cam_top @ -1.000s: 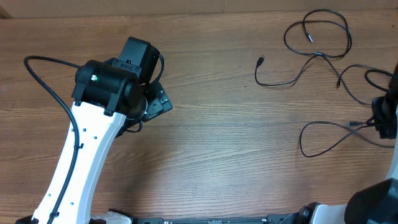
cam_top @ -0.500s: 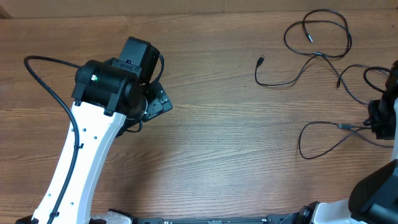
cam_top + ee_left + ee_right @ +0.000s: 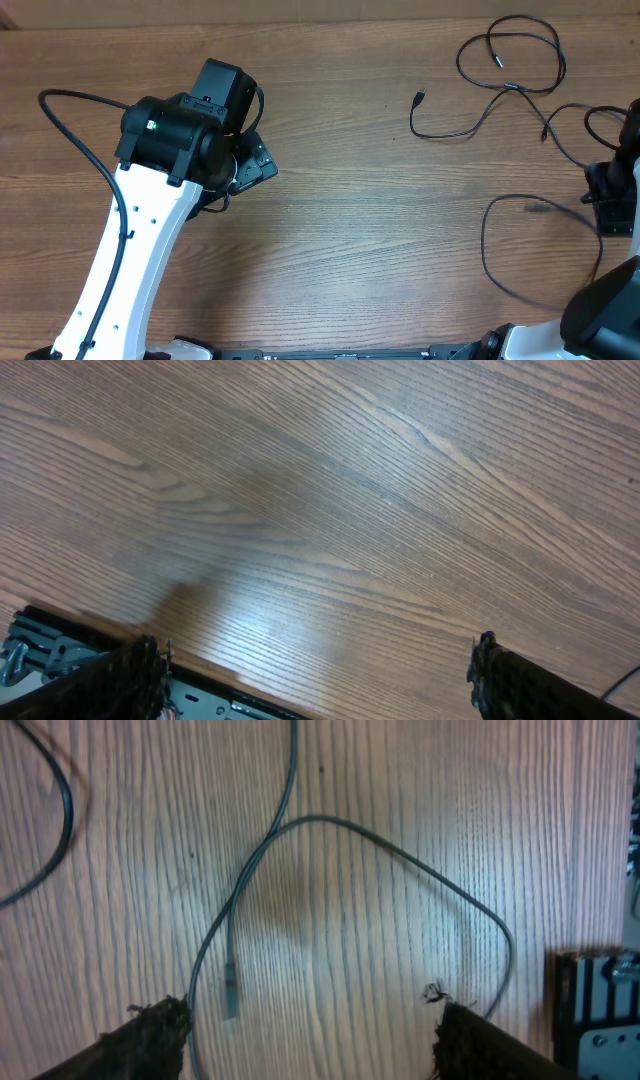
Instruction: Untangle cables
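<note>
So the right gripper (image 3: 303,1015) is spread wide with nothing in it. One plug-tipped end of the cables (image 3: 320,817) lies on the wood right between its fingers. The left gripper (image 3: 315,660) is wide apart too, over bare table (image 3: 350,230), well away. The loose loops sprawl across the table's right side.

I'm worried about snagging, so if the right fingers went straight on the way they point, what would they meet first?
Probably the thin black cable lying on the table between the right fingers, near its plug end. How far above it they are is unclear.
</note>
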Controlling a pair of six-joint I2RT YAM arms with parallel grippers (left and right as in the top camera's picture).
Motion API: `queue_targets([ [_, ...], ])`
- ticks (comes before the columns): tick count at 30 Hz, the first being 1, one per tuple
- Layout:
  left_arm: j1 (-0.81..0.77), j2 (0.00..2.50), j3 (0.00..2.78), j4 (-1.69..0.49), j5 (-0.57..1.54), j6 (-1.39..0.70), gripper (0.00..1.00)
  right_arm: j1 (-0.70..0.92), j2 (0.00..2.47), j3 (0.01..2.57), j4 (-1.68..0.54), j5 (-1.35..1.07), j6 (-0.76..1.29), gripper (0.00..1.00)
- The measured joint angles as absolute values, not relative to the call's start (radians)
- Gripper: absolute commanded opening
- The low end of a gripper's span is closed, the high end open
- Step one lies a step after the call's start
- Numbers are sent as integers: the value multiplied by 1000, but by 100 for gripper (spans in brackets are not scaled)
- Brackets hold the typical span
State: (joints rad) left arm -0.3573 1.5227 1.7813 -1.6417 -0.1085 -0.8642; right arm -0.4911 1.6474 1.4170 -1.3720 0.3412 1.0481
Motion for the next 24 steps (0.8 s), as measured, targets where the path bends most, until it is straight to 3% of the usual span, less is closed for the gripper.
queue_targets([
  [14, -357, 1523, 1781, -1625, -109, -864, 100, -469, 1648, 1328, -1279, 218, 923, 86],
  [24, -357, 1523, 1781, -1622, -109, -864, 100, -260, 1648, 1098, -1032, 45, 754, 86],
])
